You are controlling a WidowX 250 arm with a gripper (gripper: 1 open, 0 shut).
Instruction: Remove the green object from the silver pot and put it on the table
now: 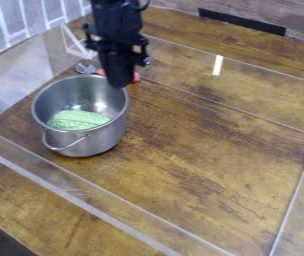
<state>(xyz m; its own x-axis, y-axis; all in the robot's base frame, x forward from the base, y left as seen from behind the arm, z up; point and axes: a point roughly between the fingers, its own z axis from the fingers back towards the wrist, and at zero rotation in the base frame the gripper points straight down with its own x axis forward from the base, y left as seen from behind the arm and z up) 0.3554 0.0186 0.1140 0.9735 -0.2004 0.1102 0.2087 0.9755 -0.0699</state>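
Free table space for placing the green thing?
Judging by this view: widest bare patch of table runs right of the pot to the right-hand acrylic wall. Smaller one below the pot. Crowded at the pot's top edge: gripper, red object. Green object sits inside the pot.

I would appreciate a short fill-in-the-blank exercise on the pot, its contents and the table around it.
The bumpy lump inside the steel pot is light ____.
The pot stands on a table made of ____.
The small object on the table just beyond the pot is ____ in colour.

Missing words, in order: green; wood; red.
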